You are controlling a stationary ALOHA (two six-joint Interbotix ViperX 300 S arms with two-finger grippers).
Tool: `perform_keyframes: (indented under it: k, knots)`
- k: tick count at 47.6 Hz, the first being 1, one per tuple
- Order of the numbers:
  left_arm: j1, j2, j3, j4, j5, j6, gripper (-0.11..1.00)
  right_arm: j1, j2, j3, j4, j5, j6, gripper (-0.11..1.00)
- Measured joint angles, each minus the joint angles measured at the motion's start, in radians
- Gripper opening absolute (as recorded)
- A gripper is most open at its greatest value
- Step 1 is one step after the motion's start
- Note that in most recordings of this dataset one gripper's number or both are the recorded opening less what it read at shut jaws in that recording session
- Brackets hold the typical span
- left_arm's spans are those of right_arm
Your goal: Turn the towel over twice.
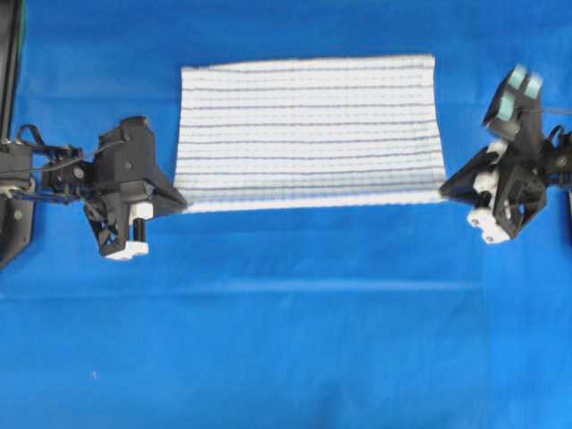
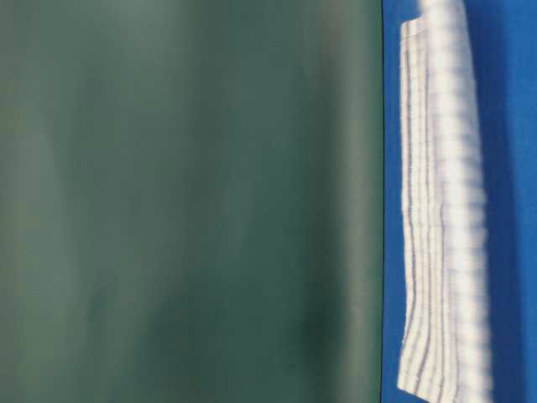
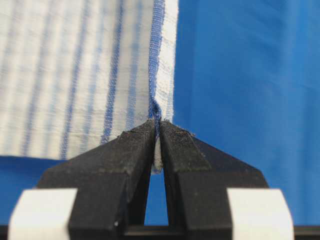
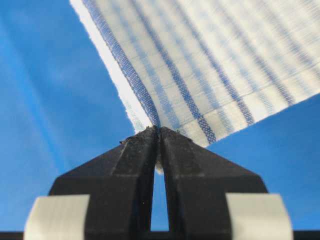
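Note:
The towel (image 1: 308,130), white with thin blue stripes, is spread across the far middle of the blue table cover. My left gripper (image 1: 183,206) is shut on its near left corner, and the left wrist view shows the hem (image 3: 158,107) pinched between the black fingertips (image 3: 137,145). At the opposite side my right gripper (image 1: 444,190) is shut on the near right corner; the right wrist view has the towel (image 4: 215,65) fanning away from the closed fingertips (image 4: 177,145). The table-level view shows the towel (image 2: 440,210) blurred, its near edge raised a little.
A plain blue cloth (image 1: 286,322) covers the whole table, with a faint crease running across the near half. A dark post (image 1: 11,54) stands at the far left edge. Behind the table the backdrop (image 2: 185,201) is dark green.

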Motion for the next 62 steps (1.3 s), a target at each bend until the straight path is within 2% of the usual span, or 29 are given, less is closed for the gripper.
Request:
perform_keyframes:
  k: [10, 21, 29, 40, 54, 57, 62]
  knots:
    - [-0.152, 0.101, 0.000, 0.000, -0.066, -0.107, 0.03, 0.163, 0.153, 0.005, 0.000, -0.115, 0.112, 0.05]
    - [-0.267, 0.167, 0.000, 0.000, -0.141, -0.166, 0.03, 0.275, 0.290, -0.055, 0.002, -0.146, 0.161, 0.05]
    - [-0.285, 0.183, 0.000, 0.000, -0.146, -0.176, 0.03, 0.316, 0.331, -0.098, 0.003, -0.144, 0.161, 0.05]
    - [-0.285, 0.184, 0.000, 0.000, -0.146, -0.176, 0.03, 0.321, 0.339, -0.107, 0.003, -0.141, 0.161, 0.05]
    - [-0.287, 0.183, -0.023, 0.000, -0.149, -0.178, 0.05, 0.321, 0.327, -0.112, 0.005, -0.055, 0.161, 0.06]
    - [-0.285, 0.179, -0.026, 0.000, -0.149, -0.178, 0.13, 0.321, 0.311, -0.120, 0.003, -0.029, 0.161, 0.22]
    - [-0.287, 0.153, -0.034, 0.000, -0.144, -0.179, 0.40, 0.322, 0.284, -0.130, -0.008, 0.015, 0.158, 0.54]
